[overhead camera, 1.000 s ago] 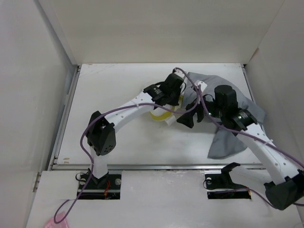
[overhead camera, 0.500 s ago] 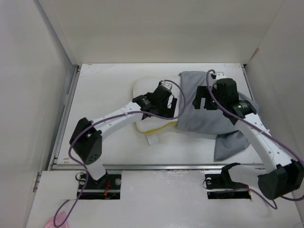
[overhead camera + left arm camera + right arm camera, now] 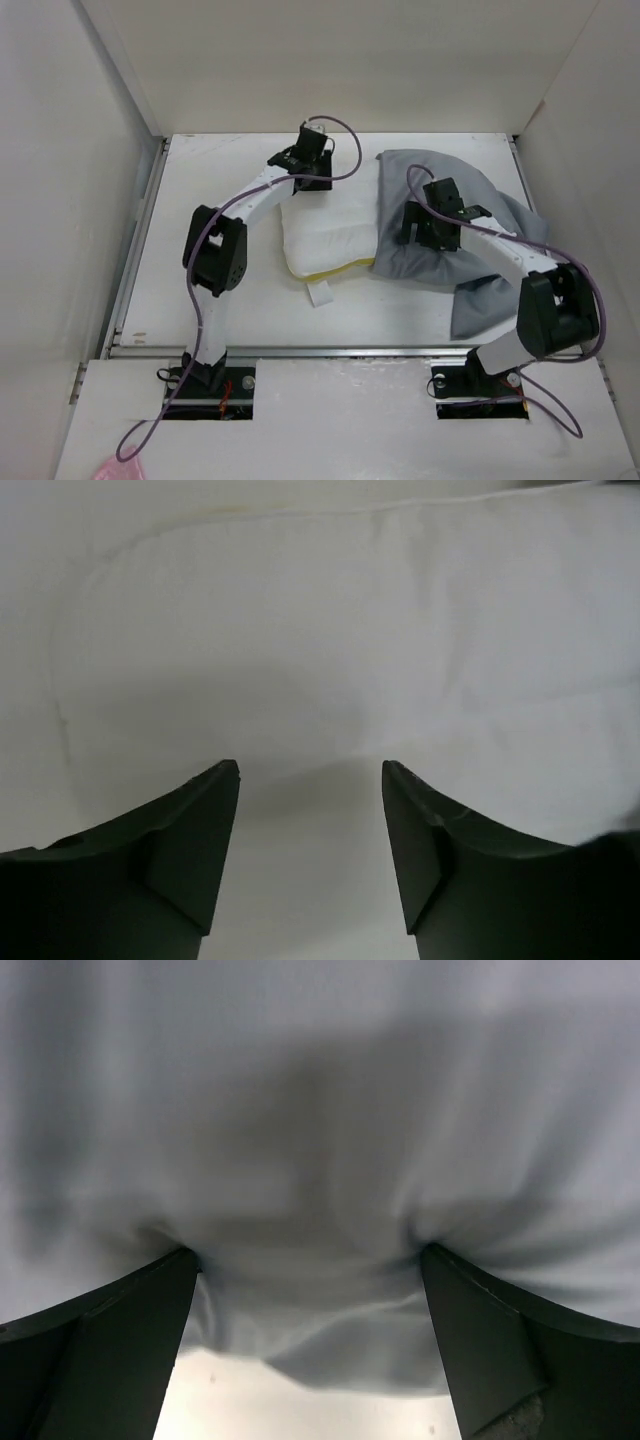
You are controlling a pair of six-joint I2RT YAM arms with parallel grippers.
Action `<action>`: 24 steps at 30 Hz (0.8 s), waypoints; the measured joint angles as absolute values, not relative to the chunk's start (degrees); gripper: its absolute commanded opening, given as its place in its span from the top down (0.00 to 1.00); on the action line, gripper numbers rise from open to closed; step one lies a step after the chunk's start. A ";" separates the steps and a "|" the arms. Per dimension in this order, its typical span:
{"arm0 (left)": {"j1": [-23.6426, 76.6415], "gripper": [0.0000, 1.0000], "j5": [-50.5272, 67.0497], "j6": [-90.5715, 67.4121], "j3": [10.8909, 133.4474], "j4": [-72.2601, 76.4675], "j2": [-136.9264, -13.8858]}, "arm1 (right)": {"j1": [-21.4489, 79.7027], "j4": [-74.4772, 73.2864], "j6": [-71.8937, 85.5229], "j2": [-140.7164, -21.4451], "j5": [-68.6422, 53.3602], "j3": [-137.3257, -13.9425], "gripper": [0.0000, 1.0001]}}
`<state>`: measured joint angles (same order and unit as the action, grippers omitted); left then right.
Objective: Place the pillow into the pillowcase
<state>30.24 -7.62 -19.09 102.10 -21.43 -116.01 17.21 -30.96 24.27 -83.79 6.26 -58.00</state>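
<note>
On the white table (image 3: 220, 290), nearest the arm bases, a small white tag (image 3: 320, 294) lies just in front of the pillow (image 3: 330, 232), whose yellow band runs along its near edge. The pillow's right side meets the pillowcase (image 3: 470, 200), which lies wrinkled beside it, with a loose flap trailing toward the near right. The overhead view does not show whether any of the pillow lies inside the cloth. The right gripper (image 3: 424, 226) sits on the grey cloth, close to that boundary. Only the right wrist view shows its state: the right gripper (image 3: 305, 1260) is spread wide, its tips pushed into the pillowcase (image 3: 320, 1100) so the fabric puckers at each one, with a sliver of bare table below. Farther back, the left gripper (image 3: 309, 168) is at the pillow's far edge. The left wrist view shows this gripper (image 3: 310, 780) also spread, with nothing between its fingers and the plain white pillow (image 3: 380, 650) beneath. Half a second ago the left gripper was over the pillow's middle, near the grey cloth, and it has since moved to the far edge, so more of the pillow is uncovered.
</note>
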 measured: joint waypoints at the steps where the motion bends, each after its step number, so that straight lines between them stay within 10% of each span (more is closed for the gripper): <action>1: 29.50 0.64 -7.01 -18.61 102.32 -21.65 -118.37 | 17.21 -29.93 24.18 -85.34 5.80 -58.02 0.01; 6: 28.93 1.00 -3.77 -17.63 96.29 -18.35 -119.90 | 16.95 -27.24 22.44 -94.13 4.54 -61.95 0.01; 14: 35.46 1.00 0.78 -19.81 70.87 -13.54 -98.21 | 16.43 -26.50 15.11 -104.14 8.19 -80.53 0.01; 22: 47.13 0.00 8.69 -23.46 66.24 -16.86 -86.19 | 16.71 -25.54 12.91 -101.01 8.73 -84.16 0.01; 24: 46.09 0.00 5.15 -24.58 66.24 -18.28 -82.17 | 17.85 -26.76 12.51 -96.97 9.04 -81.12 0.01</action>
<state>46.09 5.15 -24.58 66.24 -18.28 -82.17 17.85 -26.76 12.51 -96.97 9.04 -81.12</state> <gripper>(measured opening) 0.981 0.993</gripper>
